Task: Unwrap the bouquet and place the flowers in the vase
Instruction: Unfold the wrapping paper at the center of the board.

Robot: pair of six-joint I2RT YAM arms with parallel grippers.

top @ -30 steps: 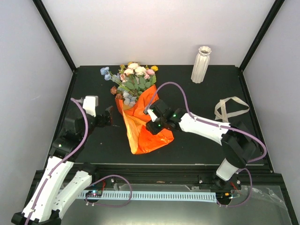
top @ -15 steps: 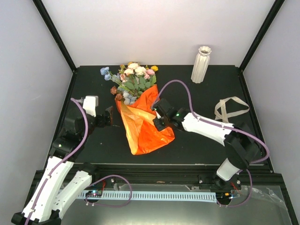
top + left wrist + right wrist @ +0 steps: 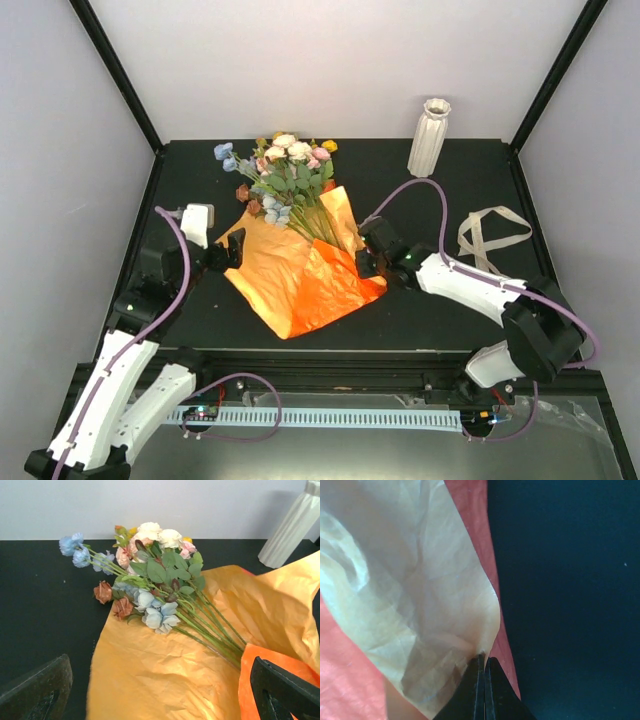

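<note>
The bouquet's orange paper [image 3: 290, 275] lies spread open on the black table, and the flowers [image 3: 285, 175] rest on its far part with their green stems [image 3: 210, 630] bare. My right gripper [image 3: 368, 262] is shut on the paper's right edge [image 3: 487, 630], its two fingers pressed together on a pinched fold. At the paper's left corner my left gripper [image 3: 222, 256] stands open with nothing between its fingers [image 3: 35, 690]. The white ribbed vase [image 3: 429, 137] stands upright at the back right, also in the left wrist view [image 3: 290, 525].
A loose cream ribbon [image 3: 492, 232] lies on the table behind my right arm. White walls with black frame posts close in the back and the sides of the table [image 3: 450, 200].
My right gripper shut on the paper's right flap and pulled it to the right. The wrap unfolded into a wide sheet, and the flower stems came into view. The left arm barely moved.
</note>
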